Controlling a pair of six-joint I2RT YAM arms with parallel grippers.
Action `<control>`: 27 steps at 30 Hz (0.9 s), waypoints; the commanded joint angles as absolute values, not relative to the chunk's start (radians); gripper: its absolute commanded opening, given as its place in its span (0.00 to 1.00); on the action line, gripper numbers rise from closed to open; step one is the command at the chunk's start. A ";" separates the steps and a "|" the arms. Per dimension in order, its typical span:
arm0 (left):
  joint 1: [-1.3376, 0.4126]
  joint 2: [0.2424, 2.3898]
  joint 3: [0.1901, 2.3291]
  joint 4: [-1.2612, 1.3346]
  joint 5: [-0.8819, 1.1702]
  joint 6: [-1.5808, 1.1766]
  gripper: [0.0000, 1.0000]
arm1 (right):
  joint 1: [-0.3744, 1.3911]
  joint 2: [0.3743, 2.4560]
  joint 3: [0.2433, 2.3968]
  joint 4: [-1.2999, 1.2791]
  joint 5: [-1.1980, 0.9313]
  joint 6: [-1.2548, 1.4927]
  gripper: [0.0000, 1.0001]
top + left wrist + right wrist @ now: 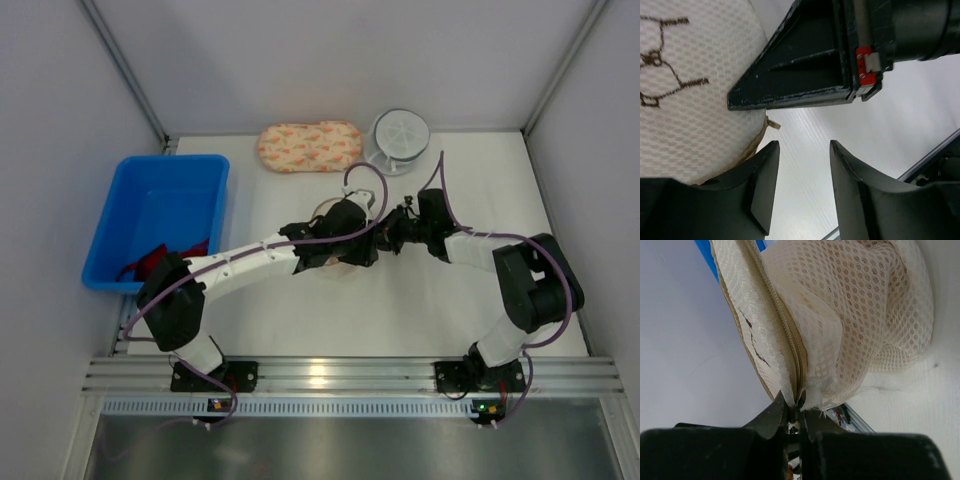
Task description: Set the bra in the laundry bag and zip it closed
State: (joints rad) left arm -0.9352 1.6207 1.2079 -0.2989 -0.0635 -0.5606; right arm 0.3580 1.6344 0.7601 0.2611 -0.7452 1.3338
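Laundry bag [865, 315] lies on the tabletop [400, 310] between both arms; bra unseen, presumably inside; right pincer [795, 407] clenched on the zipper seam [792, 355] end; left pincer [804, 147] released, just beside the marked dome; zipping looks in hand; next, left must steady the bag while right pulls.

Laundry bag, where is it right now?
In the top view the laundry bag sits mid-table, under where the two arms meet, between the floral pouch and the arm bases. The right gripper pinches its zipper edge.
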 commanded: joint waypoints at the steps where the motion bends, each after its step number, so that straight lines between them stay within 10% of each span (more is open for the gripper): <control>1: -0.922 1.592 1.164 -0.305 -0.018 -0.647 0.50 | 0.371 1.632 0.770 0.288 -0.727 1.357 0.00; 16: -0.825 1.672 1.209 -0.285 -0.034 -0.716 0.55 | 0.391 1.635 0.761 0.311 -0.727 1.390 0.00; 27: -0.808 1.678 1.216 -0.252 0.074 -0.775 0.35 | 0.420 1.661 0.790 0.302 -0.729 1.376 0.00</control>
State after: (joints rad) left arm -0.8173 1.6787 1.1660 -0.3187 0.0452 -0.7517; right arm 0.3809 1.6493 0.7597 0.2779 -0.6743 1.3808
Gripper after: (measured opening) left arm 0.355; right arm 0.045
